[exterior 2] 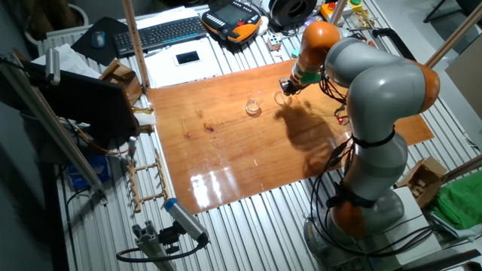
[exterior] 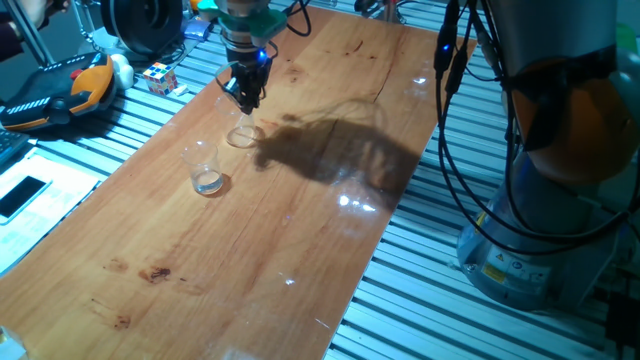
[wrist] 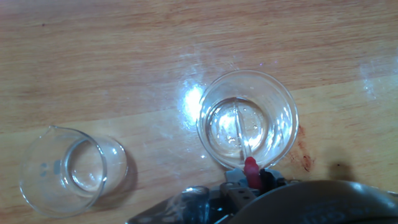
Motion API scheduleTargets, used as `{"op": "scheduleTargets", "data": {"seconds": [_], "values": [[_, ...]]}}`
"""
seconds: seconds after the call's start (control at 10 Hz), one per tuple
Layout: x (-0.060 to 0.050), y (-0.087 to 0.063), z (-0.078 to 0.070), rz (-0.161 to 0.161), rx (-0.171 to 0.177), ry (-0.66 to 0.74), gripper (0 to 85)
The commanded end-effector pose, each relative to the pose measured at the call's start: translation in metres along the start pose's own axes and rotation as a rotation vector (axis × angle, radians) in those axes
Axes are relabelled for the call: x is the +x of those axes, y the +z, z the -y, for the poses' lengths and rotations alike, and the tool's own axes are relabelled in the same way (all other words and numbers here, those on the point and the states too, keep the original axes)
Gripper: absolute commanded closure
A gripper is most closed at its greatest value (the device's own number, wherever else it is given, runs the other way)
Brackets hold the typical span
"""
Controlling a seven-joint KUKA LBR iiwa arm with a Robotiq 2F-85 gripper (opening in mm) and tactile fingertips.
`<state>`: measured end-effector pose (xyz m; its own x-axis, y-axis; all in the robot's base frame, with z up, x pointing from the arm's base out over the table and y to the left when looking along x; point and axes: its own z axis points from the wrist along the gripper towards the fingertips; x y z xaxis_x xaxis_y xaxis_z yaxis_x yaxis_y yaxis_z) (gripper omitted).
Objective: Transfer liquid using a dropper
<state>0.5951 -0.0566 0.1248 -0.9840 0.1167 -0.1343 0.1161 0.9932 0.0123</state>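
The pincer (wrist: 252, 182) is clamped on the dropper (wrist: 242, 140) by its red bulb, tube dipping into the liquid (wrist: 230, 127) in the right-hand glass (wrist: 283, 102). The dropper looks light, thin and fragile; squeeze only the soft bulb.

gripper (wrist: 249, 186) fingers: cut off by hand view's lower edge | thin clear red-ended dropper (wrist: 244, 144): upper end hidden between them

A glossy wooden board (exterior: 250, 230) is lying on a slatted aluminium table (exterior 2: 248, 226), reflecting overhead light; a keyboard (exterior 2: 162, 31) is sitting behind.
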Motion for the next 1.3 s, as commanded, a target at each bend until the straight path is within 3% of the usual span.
{"op": "scheduleTargets", "data": {"seconds": [0.0,0.9,1.2], "values": [[-0.0001,-0.0001,0.0002,0.0,0.001,-0.002,63.3],[0.0006,0.0005,0.0036,0.006,0.009,0.002,68.7],[0.0009,0.0012,0.0035,0.006,0.008,-0.001,82.3]]}}
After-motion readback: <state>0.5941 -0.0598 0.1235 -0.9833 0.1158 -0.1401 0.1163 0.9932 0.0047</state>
